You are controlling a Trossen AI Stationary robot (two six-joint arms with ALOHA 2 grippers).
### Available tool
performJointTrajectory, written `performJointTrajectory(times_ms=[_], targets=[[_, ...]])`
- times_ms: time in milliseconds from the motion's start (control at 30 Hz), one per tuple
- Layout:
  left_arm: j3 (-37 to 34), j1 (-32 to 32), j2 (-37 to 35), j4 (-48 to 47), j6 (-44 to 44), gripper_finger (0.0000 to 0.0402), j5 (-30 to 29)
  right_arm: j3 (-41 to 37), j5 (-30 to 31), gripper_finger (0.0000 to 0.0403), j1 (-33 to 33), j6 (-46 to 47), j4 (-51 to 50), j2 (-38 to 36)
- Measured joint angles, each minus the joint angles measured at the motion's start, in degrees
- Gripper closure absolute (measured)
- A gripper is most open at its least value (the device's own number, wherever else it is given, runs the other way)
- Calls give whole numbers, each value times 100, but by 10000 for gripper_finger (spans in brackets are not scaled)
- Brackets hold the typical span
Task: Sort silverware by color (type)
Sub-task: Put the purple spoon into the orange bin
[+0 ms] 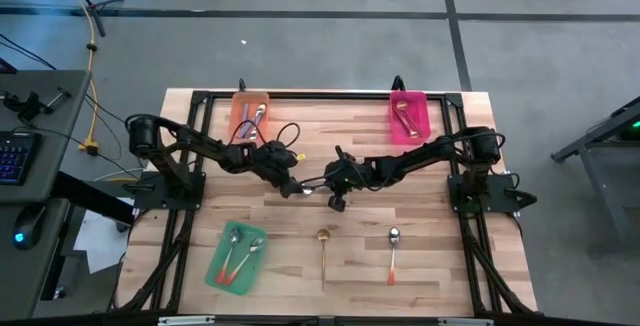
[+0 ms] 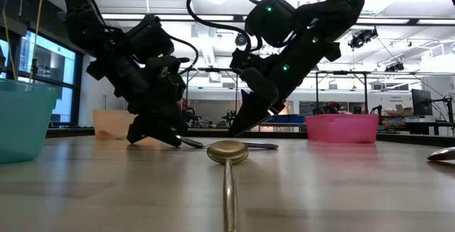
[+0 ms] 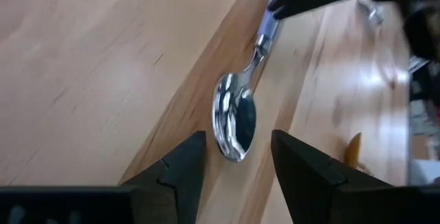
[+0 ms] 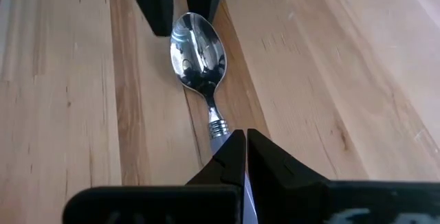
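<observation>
A silver-bowled spoon with a purple-blue handle (image 4: pixel 198 52) lies flat near the middle of the slatted pale-wood desk (image 1: pixel 430 226), and both arms meet over it: this looks like a handover, or a joint pick, of that one spoon. The right gripper (image 4: pixel 242 157) comes in from three o'clock with its fingers pressed together above the handle just behind the collar. The left gripper (image 3: pixel 237 159) comes from nine o'clock, its fingers spread to either side of the bowl's tip and not closed on it.

Judging by colour, the spoon belongs in the orange rectangular tray (image 1: pixel 250 114) at eleven o'clock, which already holds similar spoons. Next, the left fingers would need to close squarely on the thin bowl.

A gold spoon (image 1: pixel 322 251) and a red-handled spoon (image 1: pixel 393 256) wait at six o'clock, unsorted. Beyond the desk is a bright workshop with ceiling lights.
</observation>
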Motion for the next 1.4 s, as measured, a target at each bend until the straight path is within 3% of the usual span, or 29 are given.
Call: performJointTrajectory(times_ms=[167,667,900,1200,1400], targets=[[103,-26,11,-234,107,265,-118,0,-1,402,1,-1,1,2],[97,76,20,-266,556,393,-372,0,-2,402,4,-56,-7,4],[99,265,-81,-333,887,399,-95,0,-2,402,4,-107,-188,-56],[86,297,-1467,-2318,1631,401,495,2,770,402,4,-363,-1165,-1197],[638,-404,-2821,-4048,1946,401,676,2,789,403,4,-464,-1238,-1518]])
